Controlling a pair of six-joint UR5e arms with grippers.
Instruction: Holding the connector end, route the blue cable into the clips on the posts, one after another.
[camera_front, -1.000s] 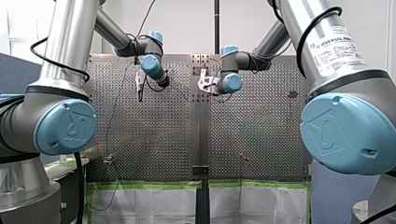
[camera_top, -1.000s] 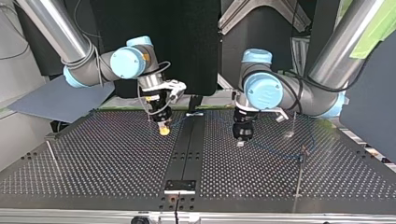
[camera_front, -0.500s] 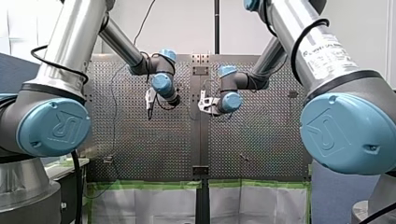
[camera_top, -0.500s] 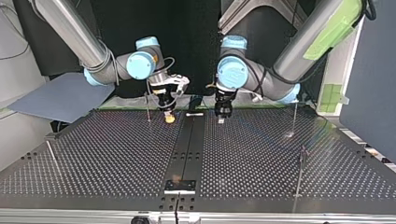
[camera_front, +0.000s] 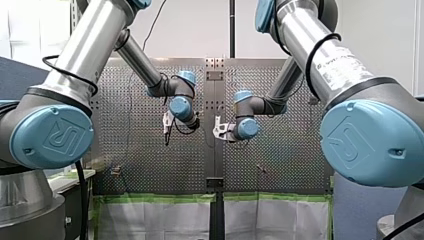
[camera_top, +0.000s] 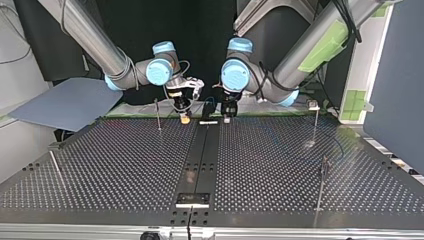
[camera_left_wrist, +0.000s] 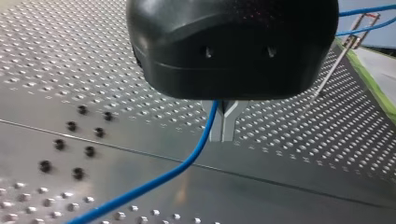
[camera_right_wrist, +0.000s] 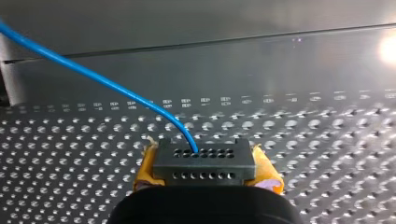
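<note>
My right end effector (camera_right_wrist: 206, 175) clamps the connector (camera_right_wrist: 204, 158) between its yellow pads, the blue cable (camera_right_wrist: 107, 83) arcing ahead, while my left end effector (camera_left_wrist: 223, 131) is closed, the cable running through its fingers.

front: behind/above arms (camera_front: 80, 55), looks over table (camera_front: 150, 150), far | top: opp. side, high, facing arms | wrists: close-up on table | front+top share centre strip (camera_top: 200, 155)
</note>
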